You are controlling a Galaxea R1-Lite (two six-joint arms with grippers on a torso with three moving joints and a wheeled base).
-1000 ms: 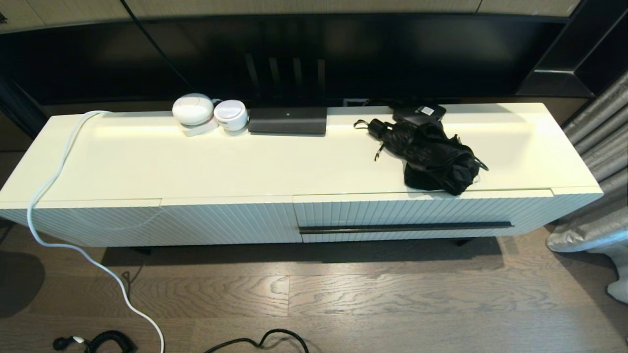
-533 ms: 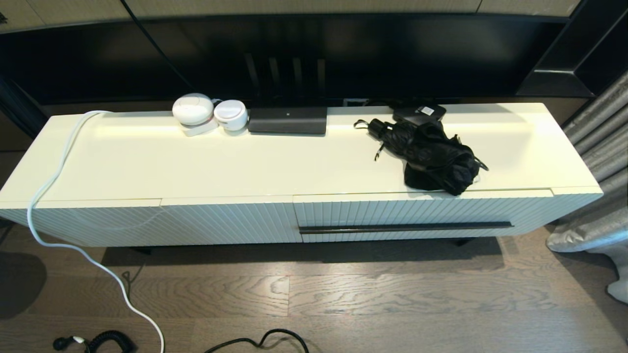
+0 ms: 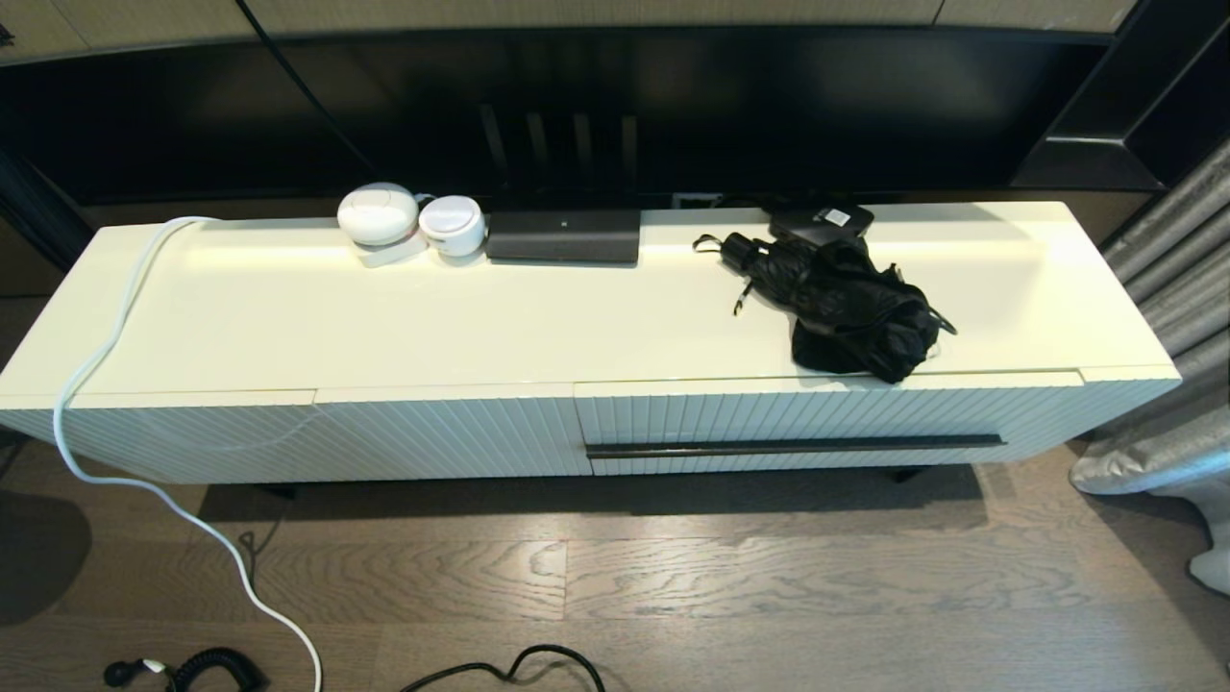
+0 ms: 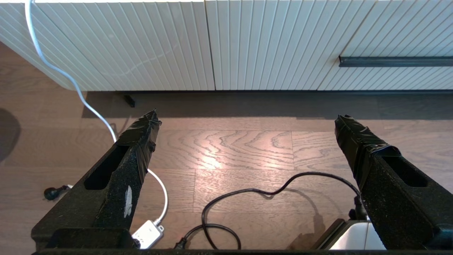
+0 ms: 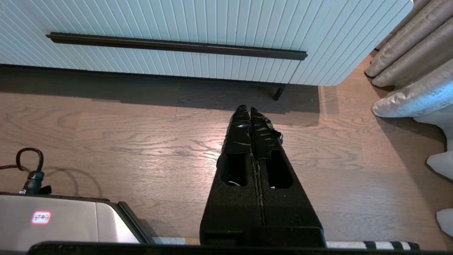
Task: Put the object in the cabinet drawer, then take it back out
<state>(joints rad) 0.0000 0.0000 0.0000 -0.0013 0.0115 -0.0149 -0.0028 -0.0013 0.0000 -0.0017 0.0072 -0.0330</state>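
Note:
A folded black umbrella (image 3: 846,303) lies on the cream cabinet top (image 3: 480,317), right of centre, near the front edge. Below it the cabinet drawer (image 3: 826,418) is closed, its ribbed white front crossed by a long black bar handle (image 3: 796,446); the same handle (image 5: 177,46) shows in the right wrist view. Neither arm shows in the head view. My left gripper (image 4: 246,122) hangs open over the wooden floor, short of the cabinet front. My right gripper (image 5: 248,109) is shut with nothing in it, low over the floor in front of the drawer.
Two white round devices (image 3: 408,219), a dark flat box (image 3: 563,235) and a small black box (image 3: 820,221) stand along the cabinet's back. A white cable (image 3: 106,384) runs off the left end to the floor. Black cables (image 4: 247,205) lie on the floor; grey curtains (image 3: 1172,317) hang right.

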